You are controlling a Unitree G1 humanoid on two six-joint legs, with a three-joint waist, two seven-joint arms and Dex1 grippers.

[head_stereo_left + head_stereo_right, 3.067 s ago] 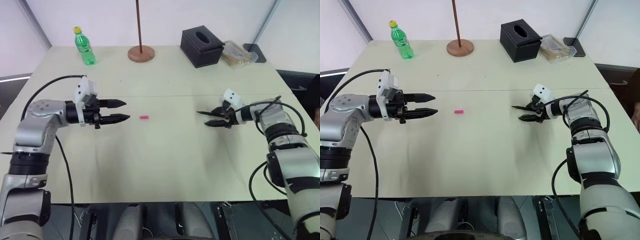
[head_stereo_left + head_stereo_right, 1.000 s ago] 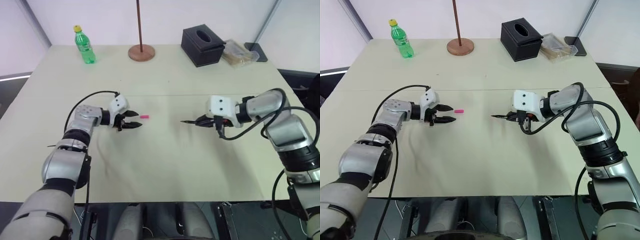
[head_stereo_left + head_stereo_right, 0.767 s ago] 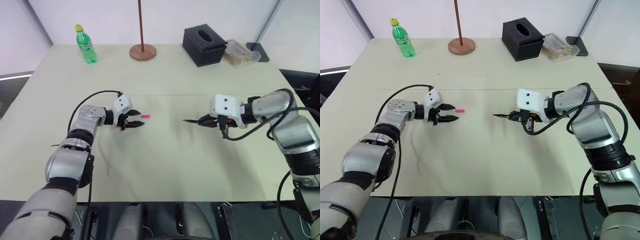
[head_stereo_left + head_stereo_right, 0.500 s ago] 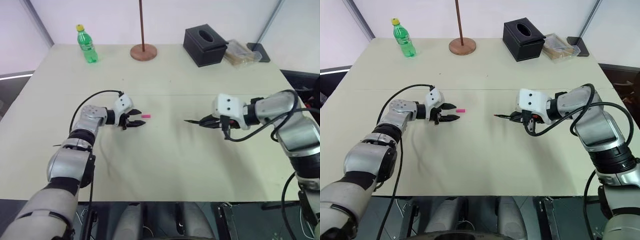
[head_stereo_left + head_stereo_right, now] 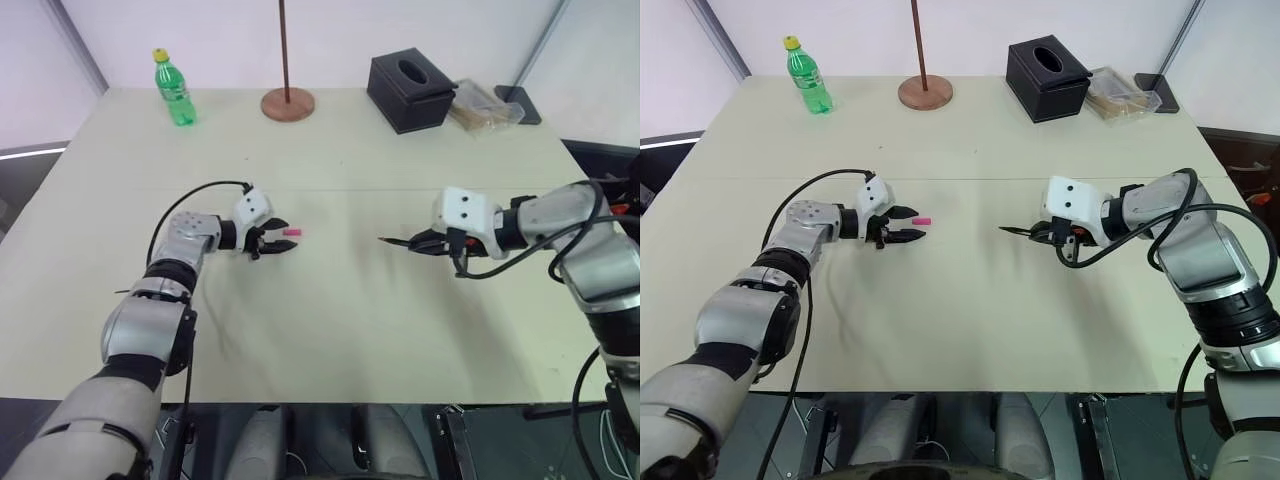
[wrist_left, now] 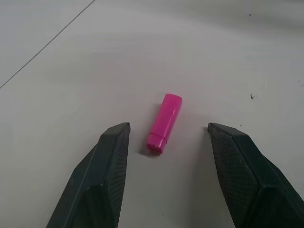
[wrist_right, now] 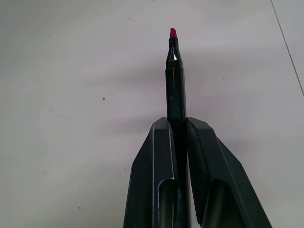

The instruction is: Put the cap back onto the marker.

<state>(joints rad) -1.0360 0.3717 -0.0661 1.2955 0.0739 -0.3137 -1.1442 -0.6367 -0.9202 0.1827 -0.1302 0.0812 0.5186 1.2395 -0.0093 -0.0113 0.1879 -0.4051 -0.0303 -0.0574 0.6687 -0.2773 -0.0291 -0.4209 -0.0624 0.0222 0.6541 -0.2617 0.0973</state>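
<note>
Cap [image 6: 164,123] flat between spread left gripper [image 6: 168,128] fingertips, marker [image 7: 175,80] pinched in right gripper [image 7: 177,121]

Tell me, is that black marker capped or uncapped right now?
Uncapped: the marker shows a bare pink tip, and the cap lies apart on the table.

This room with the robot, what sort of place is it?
Probably an office or lab test room. It has a wide pale beige table against plain white walls, and on the table stand a black tissue box, a green plastic drink bottle and a brown wooden pole on a round base.
</note>
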